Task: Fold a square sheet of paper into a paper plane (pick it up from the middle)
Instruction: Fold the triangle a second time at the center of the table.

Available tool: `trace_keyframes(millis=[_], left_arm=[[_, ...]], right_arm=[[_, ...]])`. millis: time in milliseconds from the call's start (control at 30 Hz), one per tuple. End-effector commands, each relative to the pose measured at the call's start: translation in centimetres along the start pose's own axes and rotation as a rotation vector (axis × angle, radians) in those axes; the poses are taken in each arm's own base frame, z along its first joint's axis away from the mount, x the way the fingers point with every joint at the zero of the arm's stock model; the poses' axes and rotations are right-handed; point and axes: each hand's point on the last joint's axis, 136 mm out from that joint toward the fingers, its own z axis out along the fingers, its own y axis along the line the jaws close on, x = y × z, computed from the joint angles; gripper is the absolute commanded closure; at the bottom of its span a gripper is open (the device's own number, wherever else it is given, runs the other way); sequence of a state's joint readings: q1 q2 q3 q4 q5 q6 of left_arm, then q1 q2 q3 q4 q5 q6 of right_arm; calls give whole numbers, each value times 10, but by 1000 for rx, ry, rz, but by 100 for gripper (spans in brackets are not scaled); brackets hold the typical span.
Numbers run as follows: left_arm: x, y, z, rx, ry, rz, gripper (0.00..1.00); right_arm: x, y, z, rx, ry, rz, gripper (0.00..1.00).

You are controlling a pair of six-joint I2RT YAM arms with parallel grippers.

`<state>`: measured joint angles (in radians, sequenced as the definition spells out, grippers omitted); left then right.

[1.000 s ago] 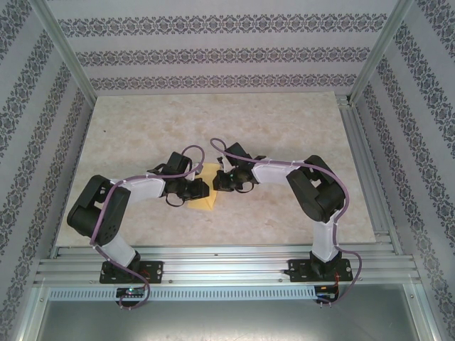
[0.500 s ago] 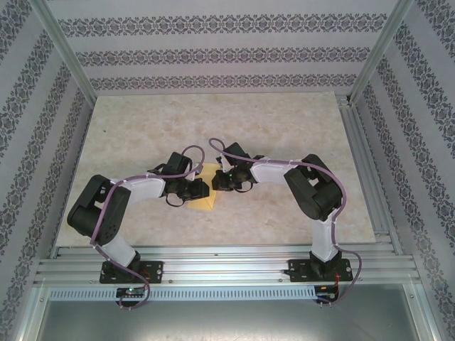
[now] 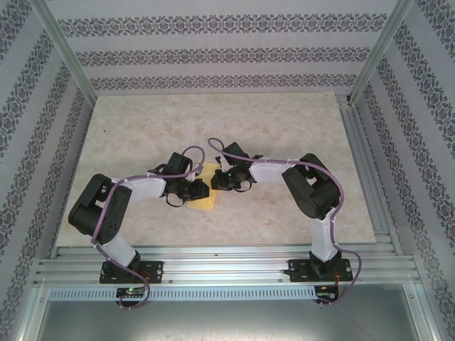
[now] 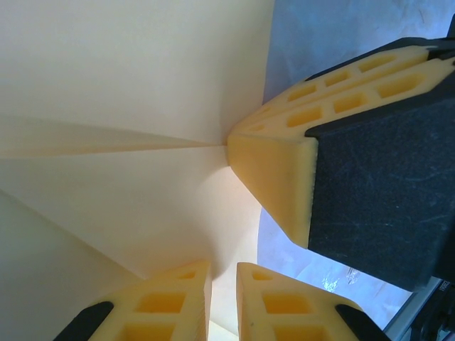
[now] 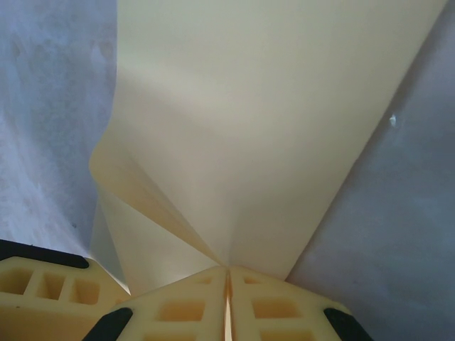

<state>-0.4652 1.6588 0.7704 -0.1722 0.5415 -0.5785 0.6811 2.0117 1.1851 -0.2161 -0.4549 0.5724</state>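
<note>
**A:** Left arm was doubled back low, elbow out, left tool [image 3: 201, 190] slightly open over the paper [image 3: 208, 203] at mid-worktop [image 3: 284, 128]!

**B:** Right arm reached in from the other side, right tool [image 3: 219, 181] pinching the same paper at a crease, tips nearly touching.

**A:** Open worktop lay all round them. The paper's long axis ran near-to-far between the tools; where it pointed, I couldn't tell.

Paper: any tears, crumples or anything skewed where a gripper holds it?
Nothing stands out. The paper shows no tear or crumpling; it bows in smooth folds, pinched by the right gripper.
</note>
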Motion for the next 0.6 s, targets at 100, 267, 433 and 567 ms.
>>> trace_keyframes(millis=[100,267,433,567], left_arm=[[2,5,5,-9,9,-11,81],[3,7,6,-15,15,-14,82],[4,9,8,-23,20,-19,83],[4,10,8,-29,21,-22,83]], right_arm=[[-5,8,6,-12,-8,-35,90],[-5,7,7,-10,-5,-29,90],[-5,7,6,-8,-7,-28,90],[-5,7,6,-5,-6,-28,89]])
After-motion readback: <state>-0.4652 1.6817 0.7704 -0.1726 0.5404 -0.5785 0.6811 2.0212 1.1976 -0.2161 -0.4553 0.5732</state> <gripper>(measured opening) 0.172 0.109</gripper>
